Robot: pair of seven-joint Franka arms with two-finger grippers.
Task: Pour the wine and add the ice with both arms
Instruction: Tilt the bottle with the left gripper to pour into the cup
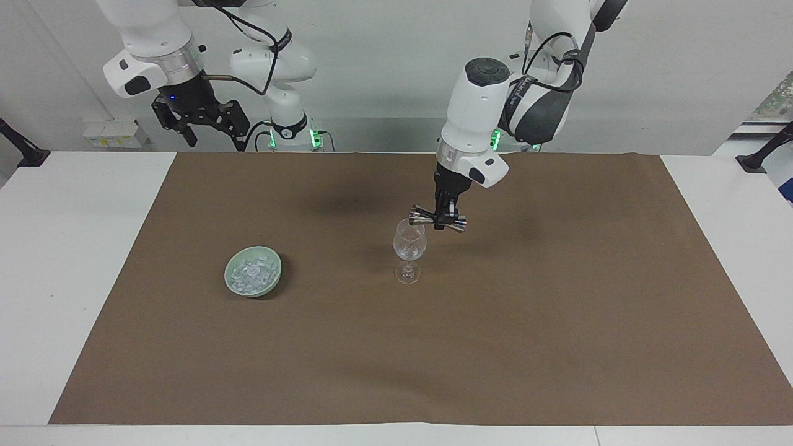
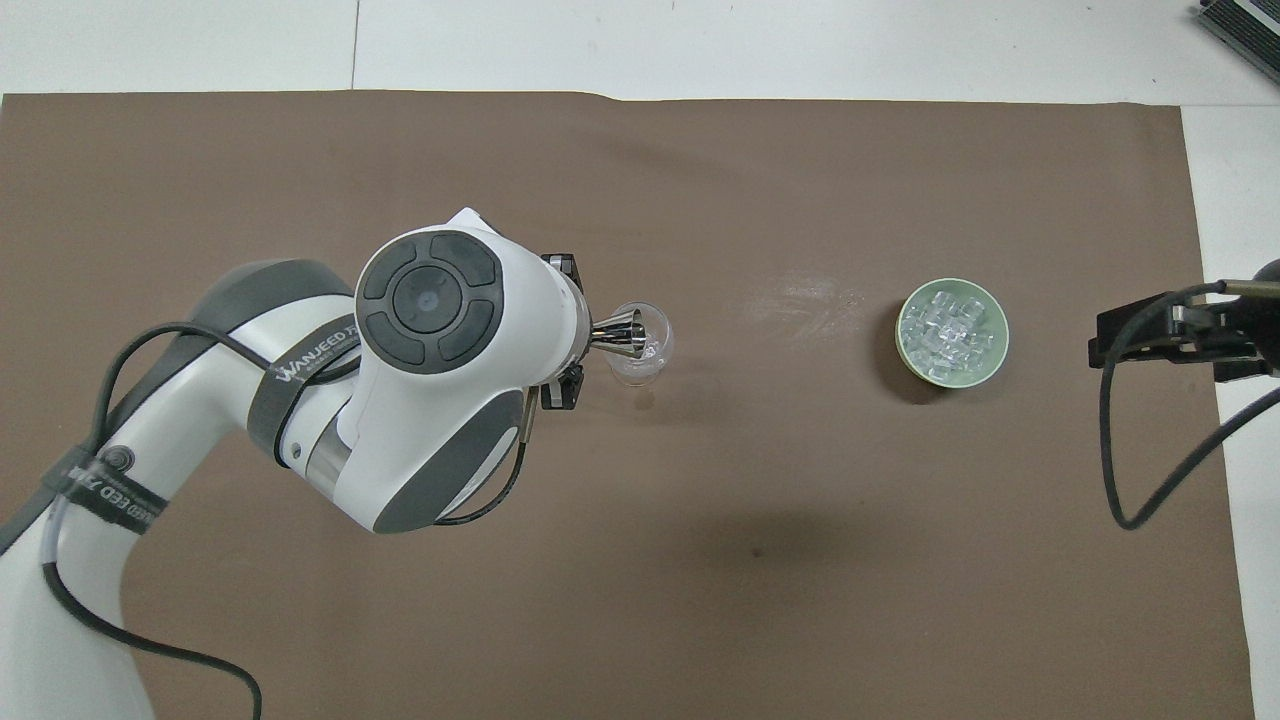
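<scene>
We see a white bench with a wide brown sheet laid flat over most of it; bare white margins show at both ends and along the edge farthest from the robots. That far edge of the sheet has 1 slight kink. A pale whitish smear marks the sheet, toward the end of the right arm. We count 2 black stand feet, 1 at that end and 1 at the end of the left arm. A white socket box sits low on the grey wall. A dark ribbed object shows at 1 far corner of the bench; we cannot tell what it is.
</scene>
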